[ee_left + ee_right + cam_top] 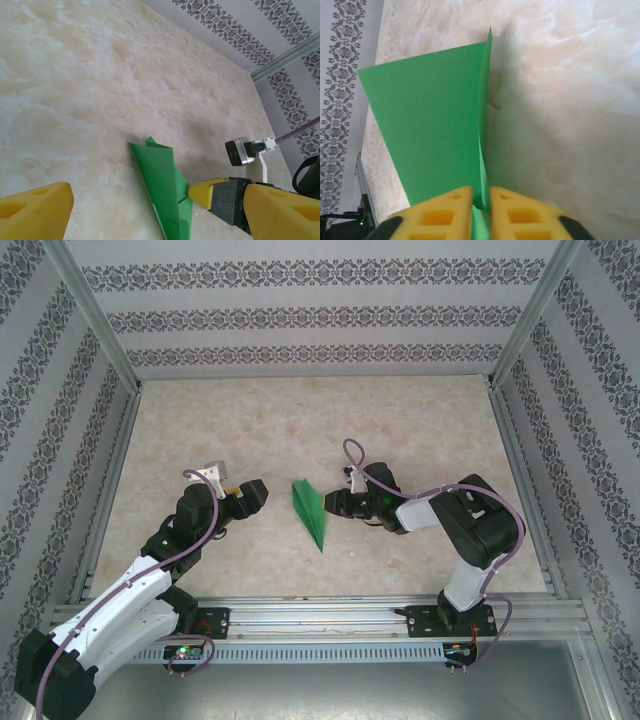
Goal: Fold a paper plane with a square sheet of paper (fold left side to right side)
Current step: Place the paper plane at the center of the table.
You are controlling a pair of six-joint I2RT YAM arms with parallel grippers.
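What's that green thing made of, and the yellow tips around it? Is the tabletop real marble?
The paper plane looks like thin matte paper: sharp creases, one edge standing blade-thin. The fingers of the right gripper seem moulded yellow plastic or rubber, with square recesses; which, I cannot tell. The table shows beige marble veining, but so flat and even that it may be printed laminate.
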